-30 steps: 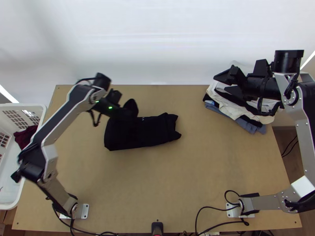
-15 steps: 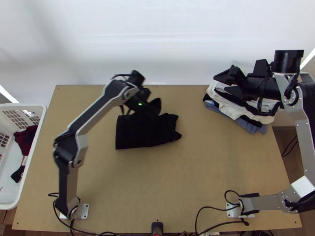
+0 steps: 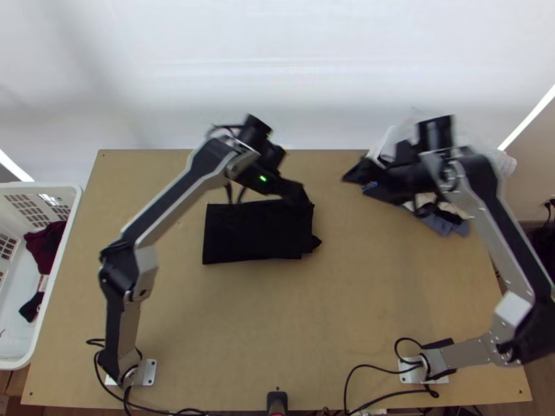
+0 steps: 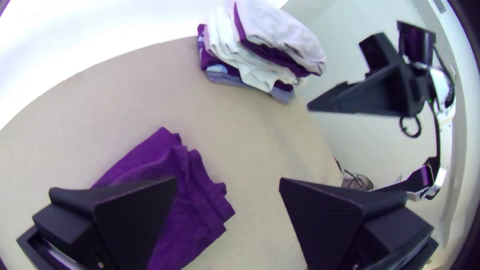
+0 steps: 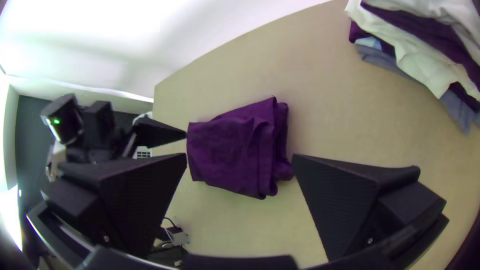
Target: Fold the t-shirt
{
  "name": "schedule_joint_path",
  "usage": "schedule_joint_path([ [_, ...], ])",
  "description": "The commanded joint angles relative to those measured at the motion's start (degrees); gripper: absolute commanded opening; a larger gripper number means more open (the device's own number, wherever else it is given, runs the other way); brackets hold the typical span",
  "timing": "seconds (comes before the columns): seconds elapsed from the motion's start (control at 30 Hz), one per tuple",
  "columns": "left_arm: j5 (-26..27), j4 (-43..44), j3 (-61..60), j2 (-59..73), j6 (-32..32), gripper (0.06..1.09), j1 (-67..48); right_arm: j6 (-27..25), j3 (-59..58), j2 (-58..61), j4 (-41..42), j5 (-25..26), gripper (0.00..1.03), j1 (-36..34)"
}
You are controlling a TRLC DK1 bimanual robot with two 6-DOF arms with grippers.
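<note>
White wall (image 3: pixel 277 62) rises behind a light wooden desk (image 3: pixel 388 312), and the t-shirt (image 3: pixel 250 232) lies on it as a compact dark bundle, left of the middle and rather closer to the far edge than the near one. Its long axis runs roughly side to side, more or less along that far edge. The end facing the left edge is fairly straight; the end facing the right is ragged, with layers poking out.

What matters next is that ragged end. The left hand (image 4: pixel 227 180) is the nearer: from the top view it sits over the shirt's far right corner, seemingly raised, so most of the cloth lies below it, toward the left and near edges. Its fingers are spread wide, with nothing gripped. The right hand (image 5: pixel 240 156) is also open and empty, between the shirt and the pile of clothes (image 4: pixel 245 55) at the desk's far right corner; from there the shirt lies to the left and a little nearer the front.

Folding looks mostly done. I'd guess either a last tuck of the loose end or a lift toward the pile; grabbing only the top layer could undo the folds.
</note>
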Motion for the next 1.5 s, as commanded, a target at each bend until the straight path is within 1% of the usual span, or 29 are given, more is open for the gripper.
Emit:
schedule_joint_path([
  [0.0, 0.23, -1.0, 1.52, -4.45, -1.69, 1.04, 4.56, -1.22, -4.1, 3.81, 2.39, -0.04, 0.98, 2.97],
  [0.13, -0.3, -1.35, 1.09, -8.76, -1.6, 1.04, 9.4, -2.45, -6.56, 6.88, 6.26, 0.76, 0.98, 6.31],
  [0.3, -0.91, -1.62, -0.67, -14.03, -1.34, 1.04, 15.73, -3.68, -5.59, 10.58, 6.61, 12.01, 0.98, 12.99],
  [0.47, -1.0, -3.55, -2.96, -17.11, -0.11, 1.04, 20.12, -5.71, -4.28, 14.44, 6.7, 20.62, 0.98, 18.44],
  [0.57, -1.0, -4.25, -3.66, -18.34, -0.02, 1.04, 21.61, -6.15, -3.13, 16.82, 6.7, 24.49, 0.98, 20.99],
  [0.73, -1.0, -4.34, -5.24, -20.36, -0.11, 1.04, 23.46, -6.41, -2.08, 20.24, 7.05, 29.06, 0.98, 23.1],
  [0.9, -1.0, -4.34, -6.91, -22.47, -0.02, 1.04, 25.22, -6.58, -2.52, 21.21, 8.01, 30.11, 0.98, 20.81],
  [1.1, -1.0, -4.43, -8.76, -24.05, 0.86, 1.04, 27.15, -7.11, -3.22, 20.24, 8.1, 29.85, 0.98, 16.07],
  [1.17, -1.0, -4.43, -9.29, -24.41, 0.94, 1.04, 27.5, -7.02, -2.96, 20.24, 8.1, 28.0, 0.98, 14.75],
  [1.33, -1.0, -4.52, -10.08, -24.85, 1.12, 1.04, 27.59, -5.71, -2.25, 20.77, 8.98, 13.24, 0.98, 12.46],
  [1.4, -1.09, -4.43, -10.08, -24.93, 1.21, 1.04, 27.59, -4.83, -1.99, 21.47, 9.33, 6.03, 0.98, 11.76],
  [1.47, -1.26, -4.43, -10.08, -24.93, 1.38, 1.04, 27.59, -4.74, -1.55, 22.62, 9.33, 1.19, 0.98, 11.5],
])
